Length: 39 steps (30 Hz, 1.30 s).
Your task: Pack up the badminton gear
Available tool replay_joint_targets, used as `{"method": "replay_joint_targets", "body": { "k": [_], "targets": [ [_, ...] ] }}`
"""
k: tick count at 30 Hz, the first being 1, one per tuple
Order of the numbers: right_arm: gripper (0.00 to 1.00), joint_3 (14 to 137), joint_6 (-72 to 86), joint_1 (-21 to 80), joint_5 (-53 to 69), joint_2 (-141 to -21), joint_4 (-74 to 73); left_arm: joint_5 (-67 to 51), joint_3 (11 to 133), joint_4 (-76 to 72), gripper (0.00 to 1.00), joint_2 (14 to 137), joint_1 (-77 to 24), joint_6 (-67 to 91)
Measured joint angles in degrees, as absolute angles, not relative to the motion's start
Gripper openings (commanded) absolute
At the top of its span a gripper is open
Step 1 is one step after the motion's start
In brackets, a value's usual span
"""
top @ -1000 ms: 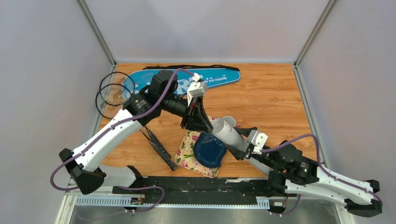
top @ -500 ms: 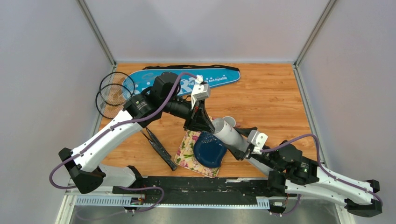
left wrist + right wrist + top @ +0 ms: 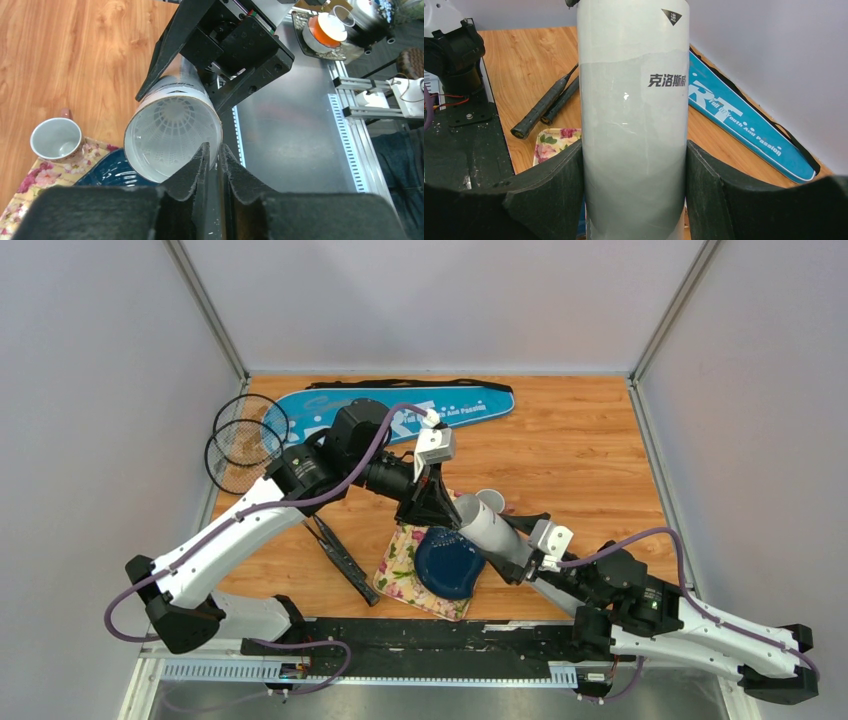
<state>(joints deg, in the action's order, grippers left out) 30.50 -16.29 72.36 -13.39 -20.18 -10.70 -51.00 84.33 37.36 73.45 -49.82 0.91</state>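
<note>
Wood-grain table [image 3: 580, 450], walled on three sides. Along the far edge lies the long blue racket bag [image 3: 475, 404], flat, its black strap trailing behind it; I judge it soft and floppy, best pulled by an edge or the strap. The two black rackets [image 3: 340, 558] lie at far left, heads overlapping by the wall, handles angled toward the near edge. Judged stiff in the frame but thin in the shaft, so the wrapped handles are the place to take them. The white tube [image 3: 631, 125] is off the table, tilted, clamped mid-body by the right gripper [image 3: 634, 147], one finger on each flank. Its open mouth points at the left arm. The wall looks smooth and thin: light, likely slippery, likely to dent under a hard squeeze, so a broad hold at mid-length suits it. Below the tube sits a dark blue plate [image 3: 450, 565] on a floral cloth [image 3: 398, 565], with a small white cup [image 3: 56, 140] just beside the cloth. Neither belongs to the gear. Inside the tube, close to the rim, a white shuttlecock [image 3: 172, 117] sits with its skirt facing the mouth. Judged near weightless with a plastic skirt; the base is the safe place to pinch. The left gripper [image 3: 213, 150] hovers at the tube's rim, fingers a thin slit apart, nothing visible between them.
</note>
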Motion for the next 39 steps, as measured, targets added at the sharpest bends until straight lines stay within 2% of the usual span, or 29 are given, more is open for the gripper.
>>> {"method": "replay_joint_targets", "body": {
  "k": [3, 5, 14, 24, 30, 39],
  "targets": [
    [0.2, 30.5, -16.27, 72.36, -13.28, -20.1, -10.79, -49.19, 85.54, 38.44, 0.04, 73.54, -51.07, -0.25],
    [0.2, 30.5, -16.27, 72.36, -12.99, -20.1, -10.79, -48.01, 86.72, 39.03, 0.0, 73.71, -51.9, -1.1],
    [0.19, 29.98, -16.36, 72.36, -14.15, -18.96, -10.24, -39.05, 87.9, 38.96, 0.0, 70.72, -52.86, -1.1],
    [0.18, 28.1, -20.49, 72.34, -19.73, -21.39, -2.07, -23.75, 78.46, 23.9, 0.0, 57.84, -56.31, 1.32],
    [0.18, 28.1, -23.66, 72.31, -21.12, -25.15, 1.39, -20.73, 71.81, 17.02, 0.0, 58.35, -56.88, 1.48],
    [0.18, 28.1, -24.64, 72.31, -21.17, -26.11, 3.07, -21.04, 68.71, 13.93, 0.0, 59.66, -56.99, 2.48]
  ]
}}
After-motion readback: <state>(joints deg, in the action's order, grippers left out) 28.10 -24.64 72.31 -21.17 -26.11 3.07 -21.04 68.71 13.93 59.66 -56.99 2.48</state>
